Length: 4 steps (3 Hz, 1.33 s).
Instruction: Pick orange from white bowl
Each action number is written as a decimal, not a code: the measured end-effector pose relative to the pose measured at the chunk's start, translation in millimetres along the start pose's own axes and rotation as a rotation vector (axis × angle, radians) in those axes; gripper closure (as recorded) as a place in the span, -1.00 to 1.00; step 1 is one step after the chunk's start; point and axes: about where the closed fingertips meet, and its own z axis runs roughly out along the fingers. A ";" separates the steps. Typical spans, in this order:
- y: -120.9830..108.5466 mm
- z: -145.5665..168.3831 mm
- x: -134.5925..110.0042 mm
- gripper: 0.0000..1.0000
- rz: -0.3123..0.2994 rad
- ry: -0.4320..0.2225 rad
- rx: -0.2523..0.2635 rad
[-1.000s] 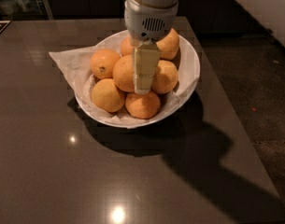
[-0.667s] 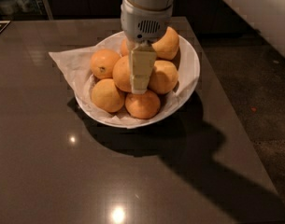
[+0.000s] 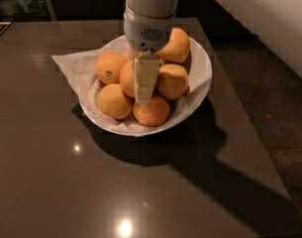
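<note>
The white bowl point(image 3: 204, 76), lined with crumpled white paper point(image 3: 74, 66), stands on the dark table and holds several oranges. My gripper point(image 3: 143, 94) reaches down from above into the middle of the pile. It covers the right part of the centre orange point(image 3: 126, 78), a round, deep orange one. An orange with a dark stem spot point(image 3: 111, 67) lies to its left. Other oranges lie at the front left point(image 3: 113, 102), front point(image 3: 153, 112), right point(image 3: 173, 81) and back right point(image 3: 176, 46).
The bowl stands on a glossy dark table point(image 3: 66, 182) with light reflections. The table's right edge runs down past the bowl, with dark floor point(image 3: 274, 113) beyond. A pale wall point(image 3: 269, 14) is at the upper right.
My gripper has shifted a little to the left and lower into the pile of oranges. The oranges and bowl have not moved.
</note>
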 end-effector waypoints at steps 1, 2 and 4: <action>0.8 15.1 2.6 -0.58 0.006 -0.007 -0.031; -2.4 14.7 -0.5 -0.23 0.004 -0.016 -0.017; -2.4 14.7 -0.5 0.72 0.004 -0.016 -0.017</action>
